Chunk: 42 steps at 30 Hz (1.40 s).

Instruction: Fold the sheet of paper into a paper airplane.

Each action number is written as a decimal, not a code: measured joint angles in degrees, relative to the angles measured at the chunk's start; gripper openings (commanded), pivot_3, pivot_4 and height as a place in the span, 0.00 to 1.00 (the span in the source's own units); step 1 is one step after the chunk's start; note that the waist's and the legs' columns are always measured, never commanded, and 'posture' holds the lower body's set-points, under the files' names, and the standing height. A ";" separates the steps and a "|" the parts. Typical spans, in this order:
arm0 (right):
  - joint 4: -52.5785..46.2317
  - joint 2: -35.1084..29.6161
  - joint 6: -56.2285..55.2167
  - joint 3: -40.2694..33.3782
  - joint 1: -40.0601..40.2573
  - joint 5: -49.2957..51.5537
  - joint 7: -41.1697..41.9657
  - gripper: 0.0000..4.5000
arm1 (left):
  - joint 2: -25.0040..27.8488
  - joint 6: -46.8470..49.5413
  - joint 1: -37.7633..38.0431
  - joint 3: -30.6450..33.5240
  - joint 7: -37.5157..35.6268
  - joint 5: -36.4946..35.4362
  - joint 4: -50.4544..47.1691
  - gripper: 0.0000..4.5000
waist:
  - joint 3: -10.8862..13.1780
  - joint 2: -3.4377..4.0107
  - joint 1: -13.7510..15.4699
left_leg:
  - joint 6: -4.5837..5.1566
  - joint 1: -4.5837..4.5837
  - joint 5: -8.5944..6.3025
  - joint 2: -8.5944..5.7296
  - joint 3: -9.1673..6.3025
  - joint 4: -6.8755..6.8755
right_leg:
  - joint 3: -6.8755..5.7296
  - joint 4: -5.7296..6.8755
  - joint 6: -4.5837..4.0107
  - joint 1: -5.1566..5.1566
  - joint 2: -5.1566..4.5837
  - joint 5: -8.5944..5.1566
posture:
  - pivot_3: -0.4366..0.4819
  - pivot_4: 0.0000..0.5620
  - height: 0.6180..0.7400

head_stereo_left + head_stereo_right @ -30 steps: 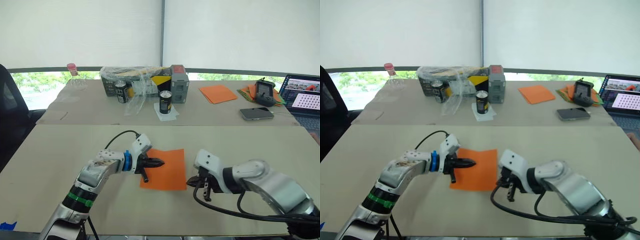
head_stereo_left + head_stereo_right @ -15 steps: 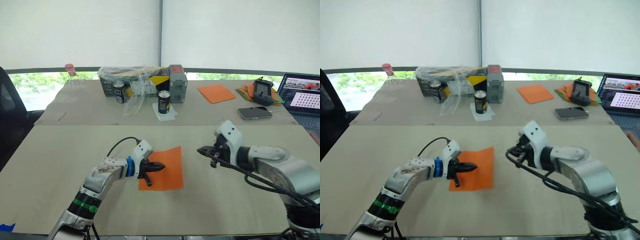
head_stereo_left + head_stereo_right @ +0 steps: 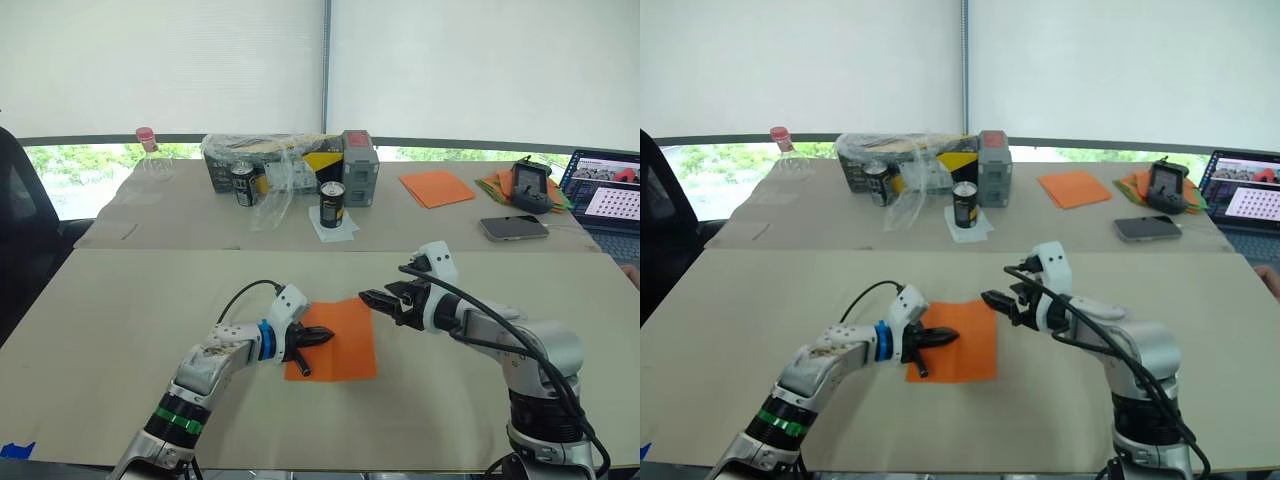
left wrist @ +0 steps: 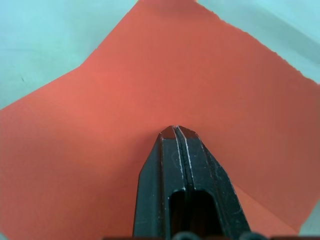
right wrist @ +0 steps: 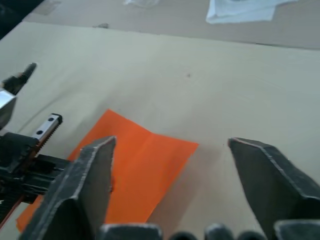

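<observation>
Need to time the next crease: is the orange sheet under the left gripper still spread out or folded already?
Still spread out, it looks like: the sheet of paper lies flat but looks squarish, not letter-shaped. The left gripper, jaws shut, rests on it.

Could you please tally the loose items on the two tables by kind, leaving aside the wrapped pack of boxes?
Bright-orange paper sheet under the left gripper: 1
Orange paper stack on the far table: 1
Mixed orange-and-green paper pile: 1
Dark drink cans: 2
Clear bottle with pink cap: 1
Flat grey smartphone: 1
Black handheld controller: 1
Open laptop: 1
Total: 9
</observation>
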 measured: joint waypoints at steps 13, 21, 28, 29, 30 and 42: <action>12.03 2.80 -2.71 1.79 0.35 0.00 0.30 0.77 | 0.37 -0.90 0.51 -0.87 0.07 0.48 -0.49 0.00 | -0.03 0.04 -0.23 | 0.00 0.08 0.00 0.00 0.02 -0.03 | 0.00 0.03 0.00 0.05 0.02 0.00 | 0.48 0.27 0.99; 10.00 -1.65 -10.33 9.49 0.25 -3.46 3.59 0.14 | 0.62 -0.81 0.59 -1.04 0.06 0.49 -0.86 0.00 | -0.03 0.04 -0.26 | 0.00 0.08 0.00 0.01 0.02 -0.04 | 0.00 0.02 0.00 0.04 0.02 0.00 | 0.48 0.27 0.99; 3.30 -6.02 -14.99 16.94 1.14 -7.73 5.25 0.01 | 0.83 -0.64 0.43 -1.19 -0.04 0.48 -0.96 0.00 | -0.03 0.04 -0.26 | 0.01 0.08 0.00 0.01 0.02 -0.04 | -0.01 -0.01 0.00 0.05 0.03 0.00 | 0.48 0.27 0.99; 2.52 -6.99 -16.30 18.49 1.20 -9.19 5.44 0.01 | 0.83 -0.61 0.35 -1.23 -0.06 0.48 -0.94 0.00 | -0.03 0.04 -0.25 | 0.01 0.08 0.00 0.01 0.02 -0.04 | -0.01 -0.01 0.00 0.05 0.03 0.00 | 0.48 0.27 0.99; 1.82 -8.44 -17.82 20.47 1.22 -10.76 5.76 0.01 | 0.83 -0.57 0.23 -1.28 -0.09 0.48 -0.92 0.00 | -0.03 0.04 -0.21 | 0.00 0.08 0.00 0.00 0.02 -0.04 | -0.01 -0.02 0.00 0.06 0.03 0.00 | 0.48 0.27 0.99; 0.14 -14.81 -34.92 35.26 2.79 -29.93 8.00 0.01 | -0.01 1.35 -0.73 -0.37 -0.64 -0.54 -0.20 0.00 | -0.03 0.03 -0.23 | 0.00 0.09 0.00 0.01 0.01 -0.02 | -0.03 -0.04 0.01 0.08 0.04 -0.01 | 0.48 0.27 0.99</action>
